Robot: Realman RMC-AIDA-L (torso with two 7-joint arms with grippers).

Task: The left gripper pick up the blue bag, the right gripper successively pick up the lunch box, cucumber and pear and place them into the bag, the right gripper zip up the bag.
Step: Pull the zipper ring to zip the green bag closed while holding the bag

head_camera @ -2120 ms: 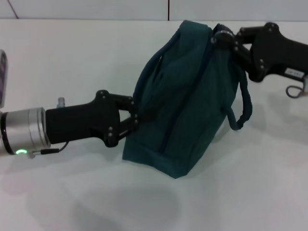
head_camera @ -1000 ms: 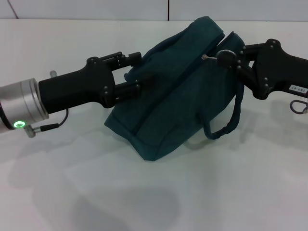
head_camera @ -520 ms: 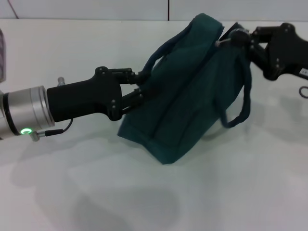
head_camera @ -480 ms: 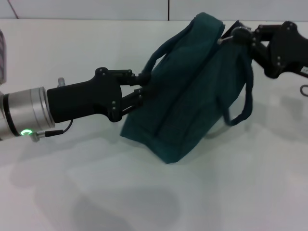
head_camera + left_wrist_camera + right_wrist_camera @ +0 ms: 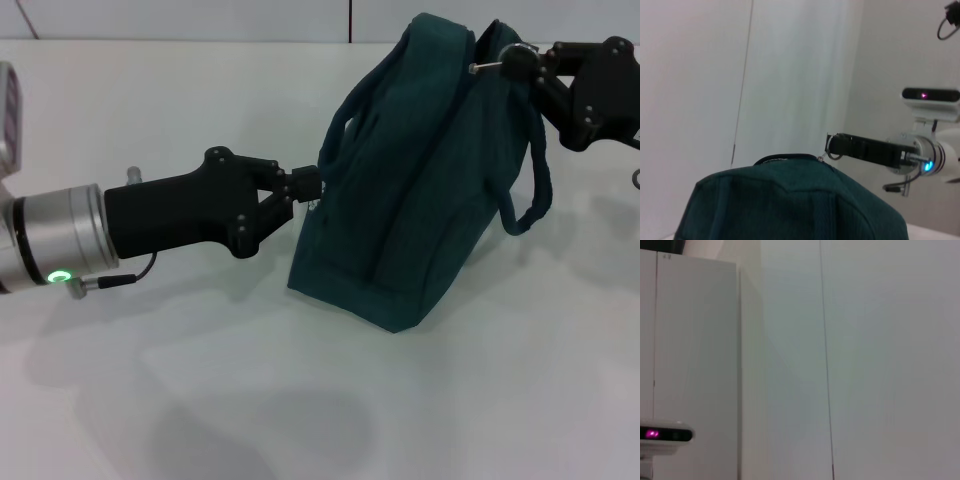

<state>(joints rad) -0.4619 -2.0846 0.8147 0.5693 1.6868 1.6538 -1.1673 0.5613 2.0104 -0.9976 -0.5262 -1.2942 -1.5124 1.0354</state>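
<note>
Step in hand: zipping, judged from the grip on the pull; last step of the task.
Bag: large dark teal fabric bag with cord handles, standing a little tilted on the white table, centre-right, base near, top edge far.
Right claw: black two-finger gripper with boxy linkage body, far right at the bag's top edge, pinched on the ring zip pull; seen from the left wrist too, ring hanging at its tip over the bag top.
Left claw: black two-finger gripper on a black arm with silver wrist and green ring, reaching in from the left, pressed together on the bag's left end, cord or cloth, cannot tell which.
Next move: probably a steady pull of the ring along the top seam, with the left claw opening and letting go of the bag; too steep a pull likely to tip the bag.
Hidden: zip line itself, so how far closed cannot be told; bag's inside, so lunch box, cucumber and pear not seen anywhere.
Cut off: right arm beyond the frame edge; a pale object at far left, only partly in view, unidentifiable.
Right wrist view: only pale wall panels and the other arm's wrist camera at lower left, nothing of the work.
</note>
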